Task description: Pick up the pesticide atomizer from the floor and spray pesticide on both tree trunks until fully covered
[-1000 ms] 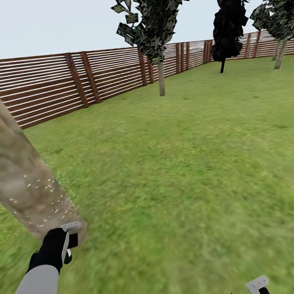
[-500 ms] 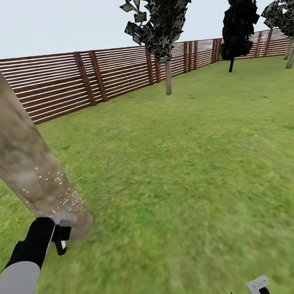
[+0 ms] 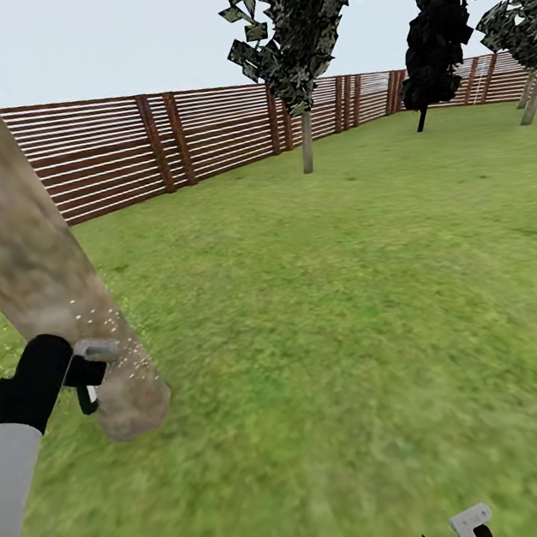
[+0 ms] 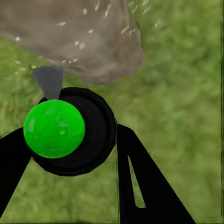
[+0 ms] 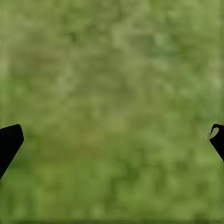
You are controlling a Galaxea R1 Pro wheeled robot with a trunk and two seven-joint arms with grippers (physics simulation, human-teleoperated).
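Ahead of me: brown slat fence point(image 3: 220, 129), dark narrow tree point(image 3: 297, 30) (thin pale trunk), a blacker one point(image 3: 436, 12) further right, grey sky point(image 3: 93, 36).

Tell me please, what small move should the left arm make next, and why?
Probably raise the left gripper a little along the trunk while spraying. It holds the atomizer close to the trunk's lower part, where pale droplets speckle the bark; the bark higher up looks free of them, so that stretch seems not yet covered.
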